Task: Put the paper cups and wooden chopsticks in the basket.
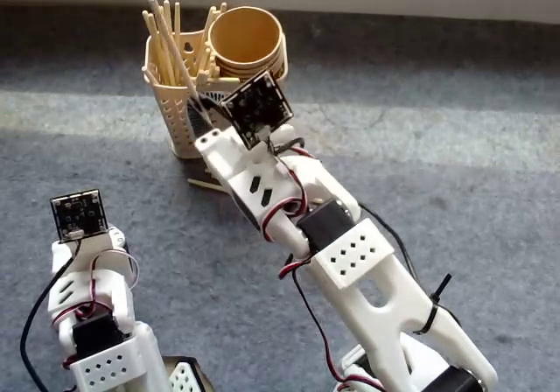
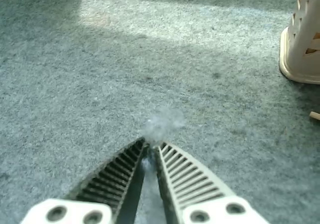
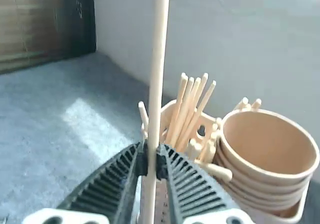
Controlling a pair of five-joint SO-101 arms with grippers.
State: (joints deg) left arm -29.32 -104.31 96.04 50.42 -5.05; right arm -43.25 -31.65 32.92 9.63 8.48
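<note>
Overhead, a loose chopstick [image 1: 206, 183] lies beside the basket [image 1: 179, 121] of paper cups [image 1: 249, 38], while wrist views show the right gripper [image 3: 151, 156] clamped on another chopstick [image 3: 160, 59] and the left gripper [image 2: 150, 146] closed, empty.

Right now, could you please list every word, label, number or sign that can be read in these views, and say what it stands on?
None. The basket, the paper cups, the wooden chopsticks and the white arm shells carry no readable print.

Cream slotted basket [image 1: 178, 122], tan paper cups [image 1: 249, 38], pale chopsticks [image 3: 187, 109], seemingly grey carpet [image 1: 455, 156]
</note>
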